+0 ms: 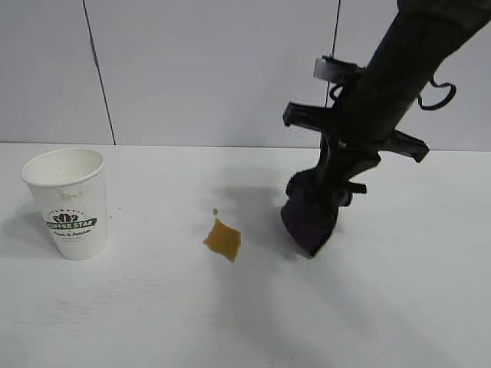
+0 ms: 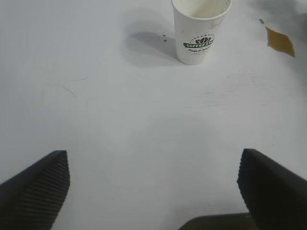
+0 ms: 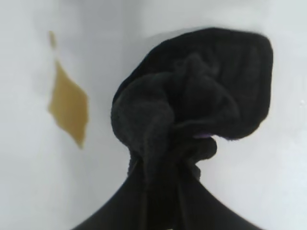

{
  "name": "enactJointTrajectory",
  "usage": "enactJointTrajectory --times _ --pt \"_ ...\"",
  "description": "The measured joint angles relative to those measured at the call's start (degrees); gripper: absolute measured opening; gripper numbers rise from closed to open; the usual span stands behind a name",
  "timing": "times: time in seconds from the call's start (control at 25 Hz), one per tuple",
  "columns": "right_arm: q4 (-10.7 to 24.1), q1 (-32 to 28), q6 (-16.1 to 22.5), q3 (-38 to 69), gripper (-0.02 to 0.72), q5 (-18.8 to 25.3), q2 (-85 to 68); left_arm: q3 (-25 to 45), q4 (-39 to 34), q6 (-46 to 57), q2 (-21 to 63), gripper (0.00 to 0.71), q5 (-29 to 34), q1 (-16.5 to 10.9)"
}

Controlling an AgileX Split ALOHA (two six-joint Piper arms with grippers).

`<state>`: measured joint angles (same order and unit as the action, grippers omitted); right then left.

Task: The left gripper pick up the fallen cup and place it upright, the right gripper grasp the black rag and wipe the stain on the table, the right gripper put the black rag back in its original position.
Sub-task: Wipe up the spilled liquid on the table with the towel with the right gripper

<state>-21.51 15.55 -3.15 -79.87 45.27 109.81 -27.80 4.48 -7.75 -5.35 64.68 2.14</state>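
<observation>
Bare table (image 1: 230,322) beside stain (image 1: 222,239) — seemingly

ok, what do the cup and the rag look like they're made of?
Cup: looks like paper, matte white, faintly textured wall with a printed green logo.
Black rag: soft cloth, probably microfibre or terry, going by its fuzzy ribbed surface and the way it bunches where the right gripper pinches it.

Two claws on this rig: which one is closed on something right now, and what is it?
The right claw, pinching the black rag beside the stain. The left claw is open and empty.
</observation>
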Motion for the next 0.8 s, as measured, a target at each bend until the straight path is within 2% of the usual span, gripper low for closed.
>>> enactJointTrajectory --times 0.24,0.52,0.8 --pt "-0.8 7.1 -0.6 -0.2 0.043 -2.0 -1.6 0.0 -0.1 0.0 0.0 0.687 0.0 0.0" --pt "-1.0 16.8 -1.0 -0.2 0.043 -12.9 -1.1 0.0 -0.1 0.0 0.0 0.687 0.0 0.0" --pt "-0.3 19.4 -0.7 -0.2 0.043 -16.3 5.2 0.0 -0.1 0.0 0.0 0.687 0.0 0.0"
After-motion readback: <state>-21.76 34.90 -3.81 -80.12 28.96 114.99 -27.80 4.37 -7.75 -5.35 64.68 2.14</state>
